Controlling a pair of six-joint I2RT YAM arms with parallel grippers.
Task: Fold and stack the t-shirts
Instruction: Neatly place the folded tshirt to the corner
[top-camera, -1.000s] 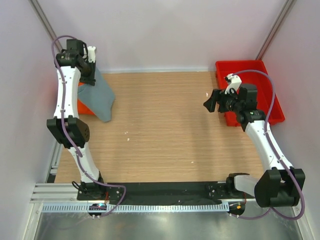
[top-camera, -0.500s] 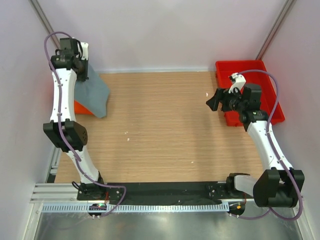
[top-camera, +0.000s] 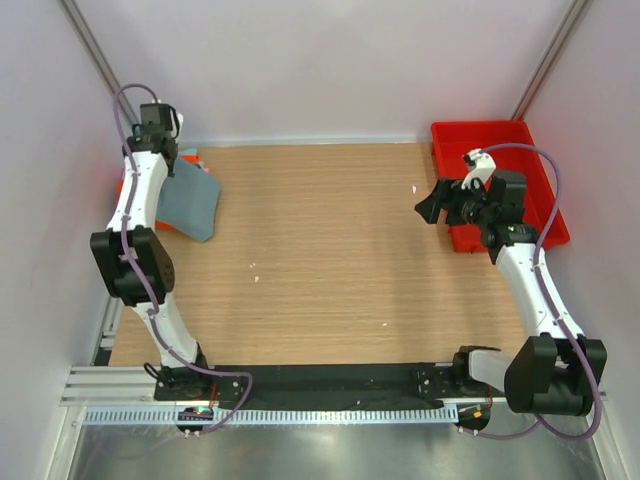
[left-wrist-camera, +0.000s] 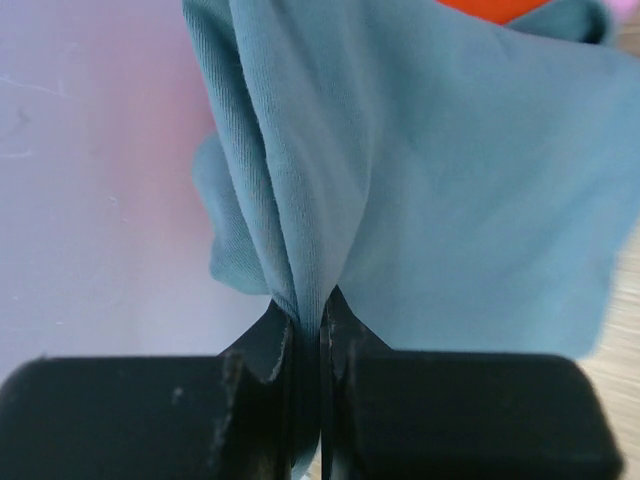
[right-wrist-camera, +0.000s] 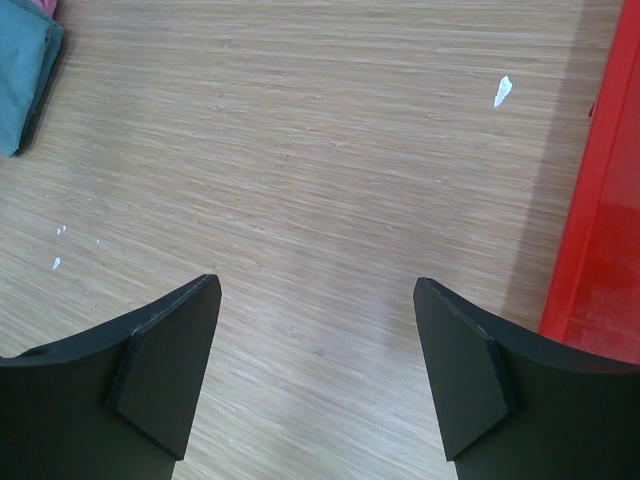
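Grey-blue t-shirt (top-camera: 192, 200) is located at the far-left corner of the table (top-camera: 330, 260), raised by its top edge. In the left wrist view, a gathered fold of it is seen pinched between the jaws of the left gripper (left-wrist-camera: 308, 315), which are pressed tight on the cloth. From overhead this grip is hidden behind the wrist. Orange t-shirt (top-camera: 163, 223) is glimpsed under the grey-blue one, and again as a sliver at the top of the left wrist view.

The right wrist view shows a strip of pink cloth (right-wrist-camera: 45, 5) just beyond the grey-blue shirt.

Right gripper (top-camera: 430, 207) is held well apart from the shirts, beside the red bin (top-camera: 500, 134), with its jaws spread wide over bare wood and nothing between them. A white scrap (right-wrist-camera: 502, 91) is noted near the bin wall.
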